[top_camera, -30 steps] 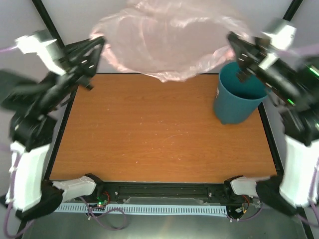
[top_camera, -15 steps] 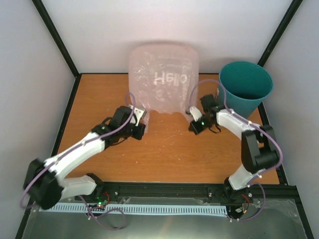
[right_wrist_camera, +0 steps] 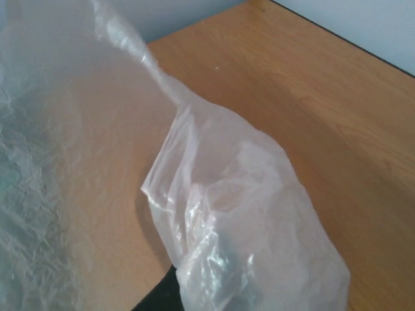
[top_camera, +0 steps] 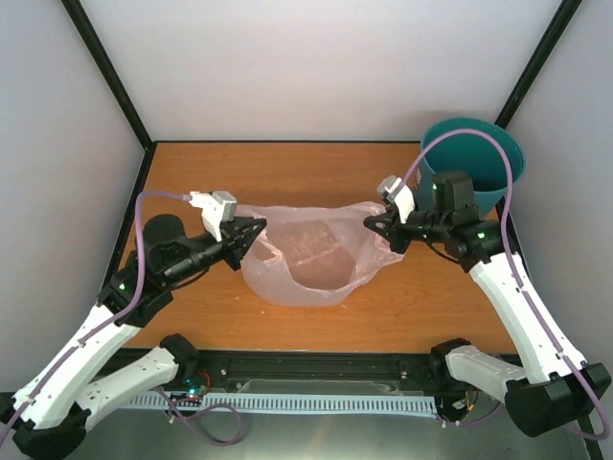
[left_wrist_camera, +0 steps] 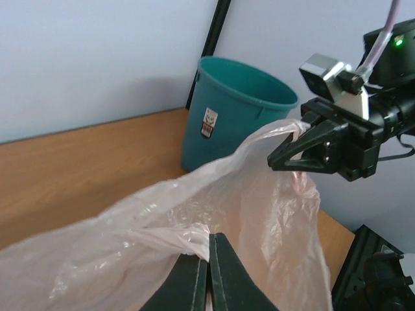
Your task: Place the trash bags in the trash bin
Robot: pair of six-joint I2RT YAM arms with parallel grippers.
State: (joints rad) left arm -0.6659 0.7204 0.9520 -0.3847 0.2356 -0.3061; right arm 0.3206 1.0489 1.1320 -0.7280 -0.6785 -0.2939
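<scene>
1. Now, seen from above, my left hand [top_camera: 255, 229] and my right hand [top_camera: 374, 222] hold the pale-pink trash bag [top_camera: 306, 264] spread between them over the middle of the table [top_camera: 287, 172].
2. My left hand is clenched on a gathered fold at the bag's left edge. The left wrist view shows its two fingers [left_wrist_camera: 191, 285] pressed together with plastic pinched at the tips.
3. My right hand is grasping the opposite loop handle. The left wrist view shows its tips closed on the twisted plastic. In the right wrist view the bag [right_wrist_camera: 246, 246] covers my own fingers.
4. Between the hands the bag sags as a loose, crinkly pouch with its mouth open upward.
5. The teal trash bin [top_camera: 493, 163] stands upright at the far right corner, just behind my right hand. A small white label [left_wrist_camera: 208, 123] is on its side.
6. I judge this the step of shaking the bag open; none of the bag is in the bin yet.
7. Next, I think both hands must swing the wide bag up and back again to open it.
</scene>
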